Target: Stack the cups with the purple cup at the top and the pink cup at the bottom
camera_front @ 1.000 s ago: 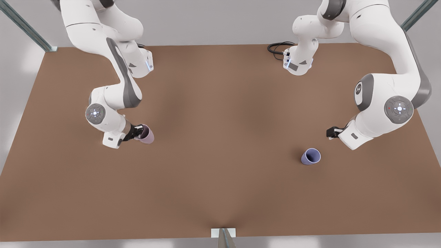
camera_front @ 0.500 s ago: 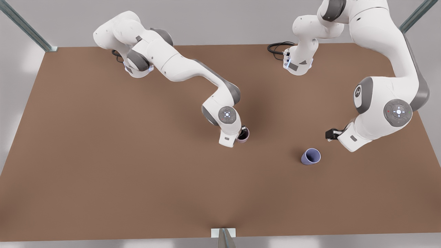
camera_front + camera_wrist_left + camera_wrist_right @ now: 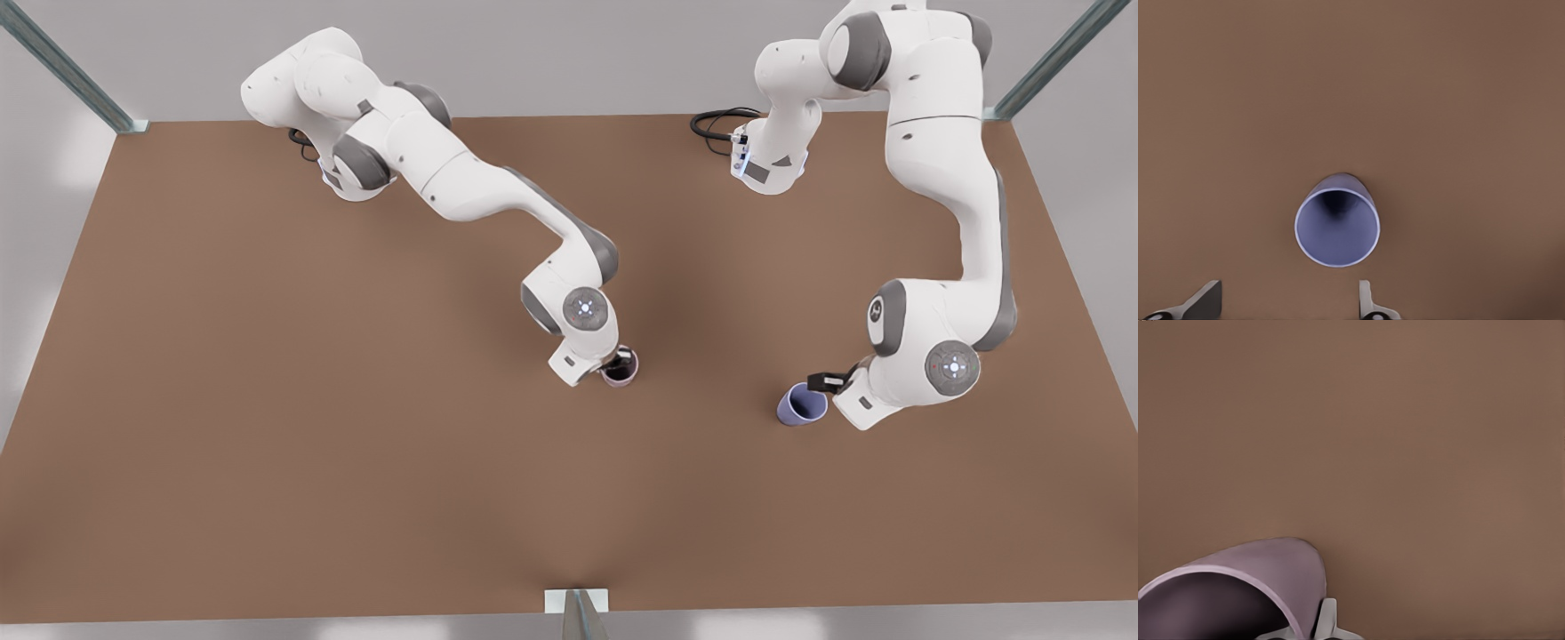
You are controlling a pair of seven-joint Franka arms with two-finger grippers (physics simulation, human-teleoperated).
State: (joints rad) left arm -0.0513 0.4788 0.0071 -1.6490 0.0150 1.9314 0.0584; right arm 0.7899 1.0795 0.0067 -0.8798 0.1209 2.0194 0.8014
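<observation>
The pink cup [image 3: 621, 368] is upright near the table's middle, its dark inside showing. My right gripper [image 3: 613, 362] is shut on its rim, and in the right wrist view one finger [image 3: 1327, 619] presses the outside of the pink cup's [image 3: 1251, 577] wall. The purple cup [image 3: 802, 405] stands on the table toward the front view's right, upright. My left gripper [image 3: 823, 383] hovers just beside and above it, open. The left wrist view looks into the purple cup [image 3: 1337, 227], with the left gripper [image 3: 1286, 305] spread wide just short of the rim.
The brown table [image 3: 267, 444] has bare room all around both cups. A black cable [image 3: 717, 124] coils at the back by an arm base. A metal post [image 3: 578, 612] stands at the front edge, and frame struts rise at the back corners.
The right gripper carried the pink cup from the front view's left to the table's middle and lowered slightly. The left arm swung down to the purple cup, which has not moved.
</observation>
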